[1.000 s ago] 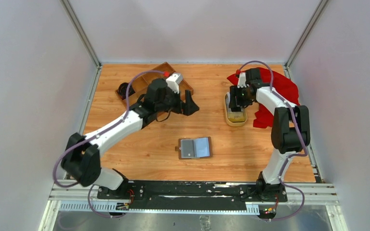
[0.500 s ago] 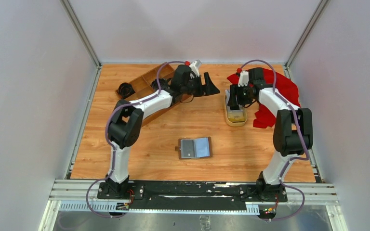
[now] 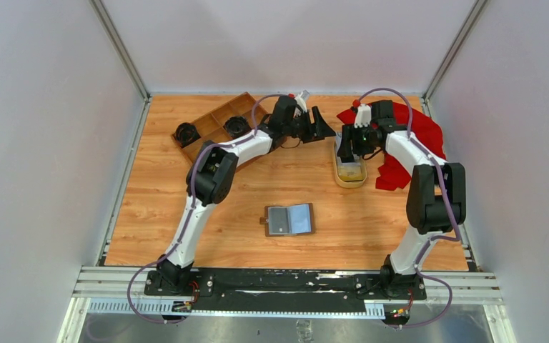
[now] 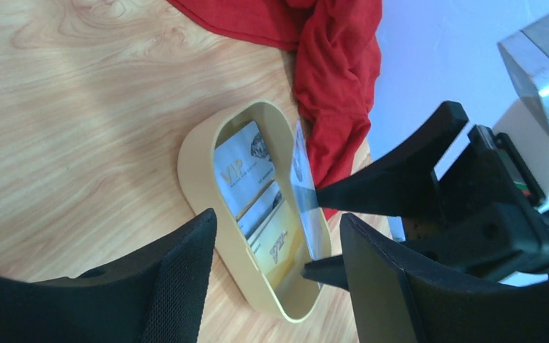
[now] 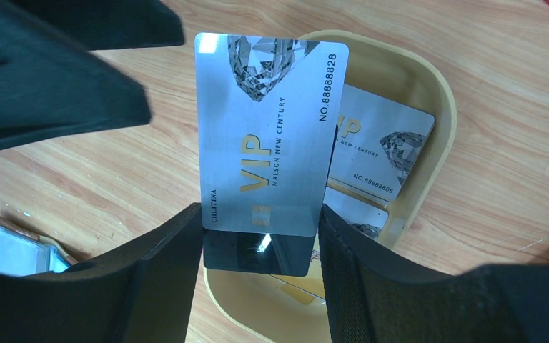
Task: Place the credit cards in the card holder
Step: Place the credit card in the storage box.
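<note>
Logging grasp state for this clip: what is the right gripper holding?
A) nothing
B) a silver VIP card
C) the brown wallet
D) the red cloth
B: the right gripper is shut on a silver VIP card, its fingers pinching the card's edges by the yellow dish.

Oval yellow dish (image 3: 349, 184) on wooden table (image 3: 186, 204), red cloth (image 3: 423, 128) just beside it, brown compartment tray (image 3: 246, 101) at far left, two black round things (image 3: 237, 127) there.

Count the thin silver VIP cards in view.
3: one card upright in the right gripper, two cards overlapping in the oval yellow dish; more may be hidden beneath.
</note>
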You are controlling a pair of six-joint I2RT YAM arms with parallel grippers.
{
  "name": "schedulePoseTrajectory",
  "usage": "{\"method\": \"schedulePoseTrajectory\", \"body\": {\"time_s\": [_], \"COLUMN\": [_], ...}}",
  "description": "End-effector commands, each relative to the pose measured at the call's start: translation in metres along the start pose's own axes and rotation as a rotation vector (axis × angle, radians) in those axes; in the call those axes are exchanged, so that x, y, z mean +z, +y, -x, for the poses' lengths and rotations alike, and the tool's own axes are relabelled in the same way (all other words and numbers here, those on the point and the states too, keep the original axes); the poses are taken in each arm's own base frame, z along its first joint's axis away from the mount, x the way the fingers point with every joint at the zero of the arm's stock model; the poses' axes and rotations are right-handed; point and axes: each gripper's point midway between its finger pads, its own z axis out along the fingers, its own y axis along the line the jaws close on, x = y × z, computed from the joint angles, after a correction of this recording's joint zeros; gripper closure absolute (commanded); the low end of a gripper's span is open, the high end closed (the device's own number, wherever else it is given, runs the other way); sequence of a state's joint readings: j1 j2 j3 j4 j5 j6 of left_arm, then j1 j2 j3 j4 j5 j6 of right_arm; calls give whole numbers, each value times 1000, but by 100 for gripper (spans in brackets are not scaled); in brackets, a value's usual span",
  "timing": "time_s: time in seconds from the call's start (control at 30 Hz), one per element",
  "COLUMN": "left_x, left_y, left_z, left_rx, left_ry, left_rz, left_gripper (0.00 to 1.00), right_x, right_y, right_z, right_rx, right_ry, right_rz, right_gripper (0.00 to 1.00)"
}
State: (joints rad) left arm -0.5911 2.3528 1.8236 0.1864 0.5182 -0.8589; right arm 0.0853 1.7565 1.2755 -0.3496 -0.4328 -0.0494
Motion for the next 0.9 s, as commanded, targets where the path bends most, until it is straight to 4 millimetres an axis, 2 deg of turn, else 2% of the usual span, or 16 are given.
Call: {"method": "schedulePoseTrajectory", "body": {"time_s": [0.0,0.23,0.37,0.5,0.67,0.87], "left_x": [13,29,33,38,44,52], "left_y": [-5,-3,-4,-4,-4,-2], "left_z": [5,6,5,0,-4,-9], "left_rx": [-46,-92,-113,-119,-124,-100], "left_ry": [10,17,15,28,38,38], "left_rz": [-66,-108,-132,-143,-153,-158], "left_gripper": [34,43,52,66,98,100], "right_x": [-8,-8,-7,-5,-3,5], "right_y": [0,1,0,-1,-6,-12], "right_z": [2,1,0,-1,-5,-14], "right_rx": [1,4,8,10,15,35], "right_ry": [-21,-20,-16,-10,3,38], "right_rz": [14,21,19,20,-1,-9], "right_gripper": [57,57,57,57,57,53]}}
